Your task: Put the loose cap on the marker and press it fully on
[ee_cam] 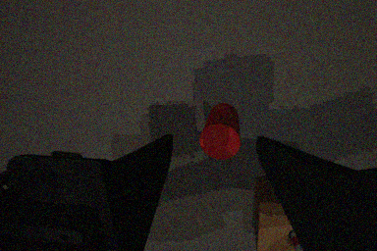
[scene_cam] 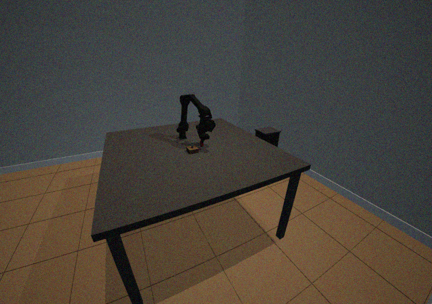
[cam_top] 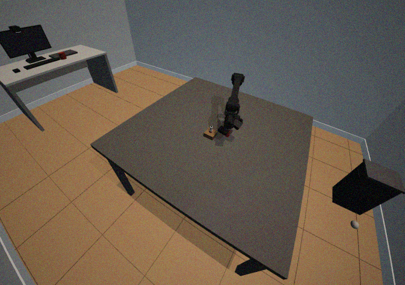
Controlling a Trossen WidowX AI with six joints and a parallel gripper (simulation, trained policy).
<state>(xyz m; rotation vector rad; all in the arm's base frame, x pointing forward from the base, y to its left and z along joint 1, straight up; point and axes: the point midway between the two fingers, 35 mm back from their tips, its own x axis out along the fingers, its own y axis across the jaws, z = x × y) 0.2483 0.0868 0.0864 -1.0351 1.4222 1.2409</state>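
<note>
Top: the red cap (cam_top: pixel 228 133) (scene_cam: pixel 202 144) (ee_cam: pixel 220 141) is beside the holder block (cam_top: pixel 209 136) (scene_cam: pixel 193 150) (ee_cam: pixel 275 226), marker (cam_top: pixel 211 129) (scene_cam: pixel 192 143) upright in it. Exterior: the pincer (cam_top: pixel 226 133) (scene_cam: pixel 202 143) (ee_cam: pixel 214 141) is beside the block, low at the cap. Wrist: fingers apart around the cap; grasping comes next, probably centring, then closing.

Arm (cam_top: pixel 234 98) (scene_cam: pixel 184 114): coloured black throughout, built of slim links
Joints: formed as thicker, blocky housings
Fingers: black, tapered towards narrow tips
Marking: one small pale streak seen on the upper forearm; lettering unreadable in dimness
</note>
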